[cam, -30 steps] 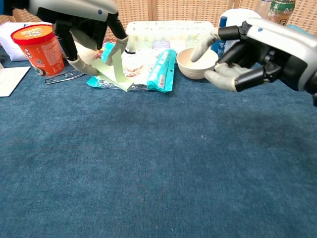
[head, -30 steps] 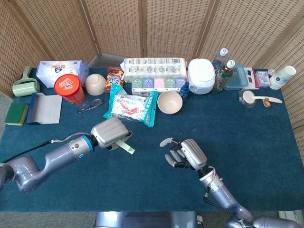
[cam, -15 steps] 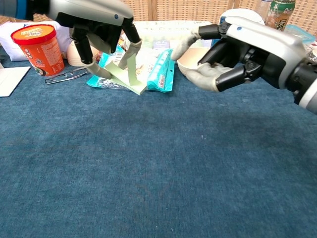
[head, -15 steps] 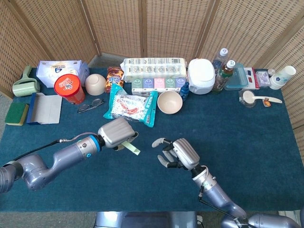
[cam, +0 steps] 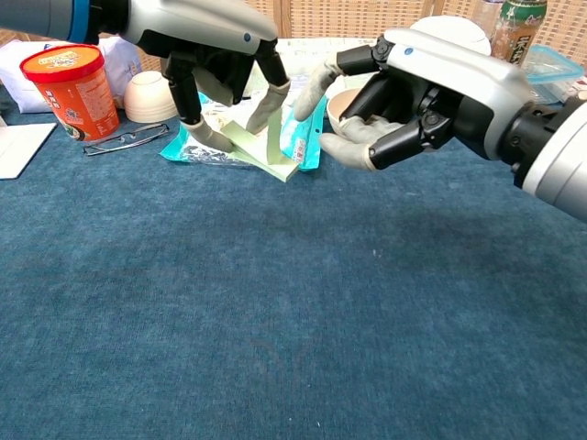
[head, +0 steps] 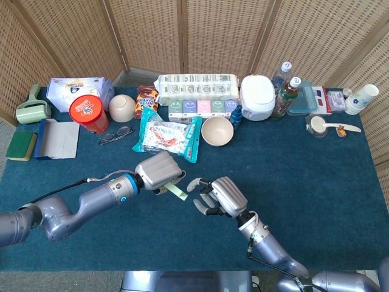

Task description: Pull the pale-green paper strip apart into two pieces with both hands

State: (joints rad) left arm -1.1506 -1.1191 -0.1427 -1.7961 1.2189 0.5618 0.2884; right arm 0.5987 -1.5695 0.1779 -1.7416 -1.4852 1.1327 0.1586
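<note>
Pale-green paper strip (head: 177, 191) (cam: 264, 152) hangs over the blue table (head: 316, 176), pinched by the left hand (head: 159, 172) (cam: 213, 55), free end poking out toward 4 o'clock of that hand. Right hand (head: 220, 196) (cam: 408, 92) sits just beside the strip's tip at 3 o'clock, fingers spread, holding nothing, not touching it. Snack packet (head: 168, 137) at 12 o'clock behind.

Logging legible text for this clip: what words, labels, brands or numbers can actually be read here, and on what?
No text can be read for certain.
Red tub: lid and side print, too blurred.
White tissue pack: blue logo, unreadable.
Long white pack: small print, too small.
Snack bag: red print, unreadable.
Bottles: labels too small.
Paper cup: pattern only.
Paper strip: no visible print.
</note>
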